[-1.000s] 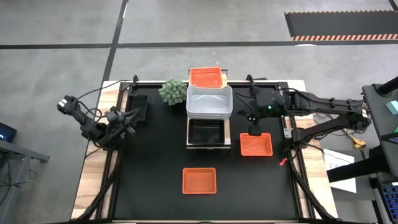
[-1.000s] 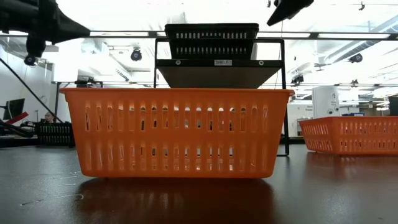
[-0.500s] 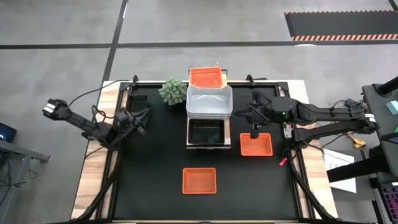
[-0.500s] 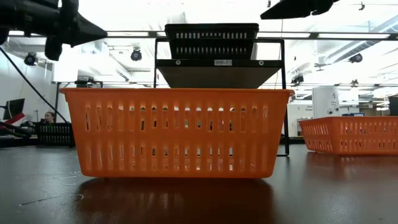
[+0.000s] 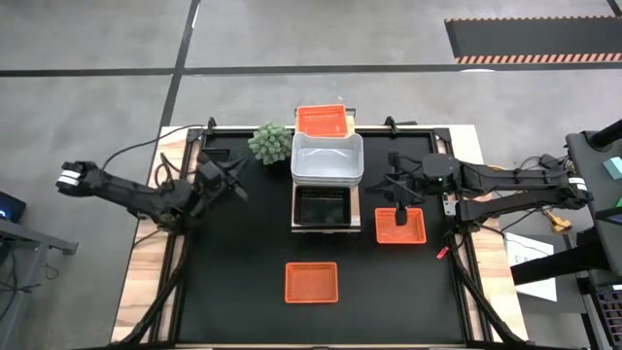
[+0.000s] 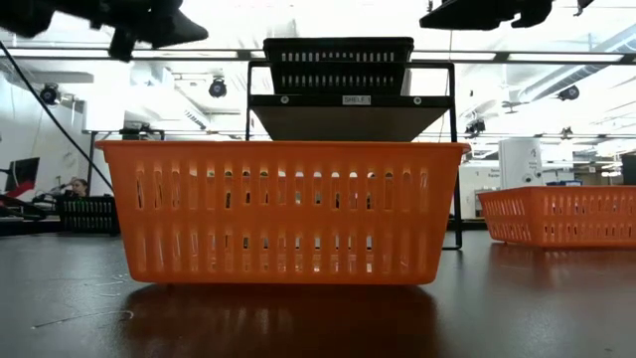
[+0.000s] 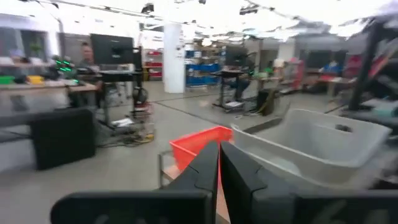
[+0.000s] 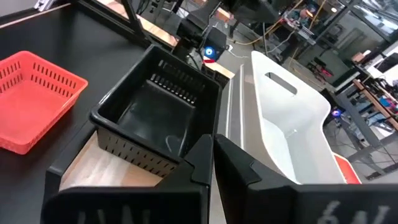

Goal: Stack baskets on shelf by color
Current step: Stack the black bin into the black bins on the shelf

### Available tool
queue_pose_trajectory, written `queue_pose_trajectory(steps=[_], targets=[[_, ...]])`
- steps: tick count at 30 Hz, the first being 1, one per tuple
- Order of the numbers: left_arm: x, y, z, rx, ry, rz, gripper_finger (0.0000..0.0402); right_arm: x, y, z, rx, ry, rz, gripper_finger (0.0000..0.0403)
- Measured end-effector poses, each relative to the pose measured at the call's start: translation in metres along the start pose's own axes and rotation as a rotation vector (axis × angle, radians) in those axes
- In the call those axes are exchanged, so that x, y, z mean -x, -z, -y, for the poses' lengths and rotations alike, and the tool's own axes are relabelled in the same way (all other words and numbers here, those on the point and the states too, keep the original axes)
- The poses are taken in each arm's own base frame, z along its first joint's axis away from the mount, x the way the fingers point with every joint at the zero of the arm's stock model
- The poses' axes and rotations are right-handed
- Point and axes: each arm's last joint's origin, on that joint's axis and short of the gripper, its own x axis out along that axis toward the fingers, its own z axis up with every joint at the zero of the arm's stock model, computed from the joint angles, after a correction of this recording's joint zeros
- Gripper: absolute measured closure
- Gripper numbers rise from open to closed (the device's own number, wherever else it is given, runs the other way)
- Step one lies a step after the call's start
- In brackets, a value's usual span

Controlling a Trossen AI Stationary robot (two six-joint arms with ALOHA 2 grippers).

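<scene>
The shelf [image 5: 356, 216] runs from near to far in the table's middle. Three baskets sit on its top: a red-orange basket [image 5: 322, 121] at the far end, a white basket [image 5: 328, 158] in the middle and a black basket [image 5: 322, 206] at the near end. Two more red-orange baskets rest on the table, one near the front [image 5: 311, 282] and one right of the shelf [image 5: 400, 227]. My left gripper [image 5: 231, 178] hovers left of the shelf, shut and holding nothing. My right gripper [image 8: 211, 155] hovers right of the shelf above the right red-orange basket, also shut and holding nothing.
A small spiky green plant [image 5: 270, 143] stands by the shelf's far left corner. Another black basket [image 6: 87, 214] lies on the table at the far left, under my left arm. Bare dark tabletop lies between the shelf and the near edge, around the front basket.
My left gripper has swung toward the table's far edge and to the right, closing on the shelf and the plant. My right gripper has drawn back slightly toward the right and near, over the right red-orange basket. No basket has moved.
</scene>
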Motion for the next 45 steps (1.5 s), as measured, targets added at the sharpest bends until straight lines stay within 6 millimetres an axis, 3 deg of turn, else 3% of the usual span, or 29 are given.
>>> queue_pose_trajectory(steps=[7,12,17,20,24,31,38,45], targets=[[-0.034,-0.040,0.006,-0.213,0.029,-0.114,0.0402,-0.001,0.002,-0.001,0.006,-0.005,-0.008,0.0394],[-0.059,-0.053,-0.012,-0.335,-0.134,-0.331,0.0402,-0.001,0.003,-0.002,0.006,-0.006,-0.009,0.0394],[-0.075,-0.032,-0.044,-0.308,-0.349,-0.619,0.0402,-0.001,0.003,-0.002,-0.007,-0.006,-0.010,0.0394],[-0.080,-0.013,-0.064,-0.229,-0.396,-0.844,0.0402,-0.001,0.003,-0.002,-0.009,-0.009,-0.014,0.0394],[-0.085,0.014,-0.076,-0.150,-0.459,-1.059,0.0402,-0.001,0.003,-0.002,-0.021,-0.009,-0.015,0.0394],[-0.105,0.034,-0.089,-0.053,-0.474,-1.217,0.0402,-0.001,0.004,-0.002,-0.020,-0.012,-0.020,0.0394],[-0.108,0.052,-0.091,-0.018,-0.522,-1.321,0.0397,-0.001,0.004,-0.003,-0.019,-0.017,-0.027,0.0394],[-0.105,0.062,-0.092,-0.024,-0.534,-1.371,0.0329,-0.001,0.006,-0.004,-0.018,-0.026,-0.041,0.0394]])
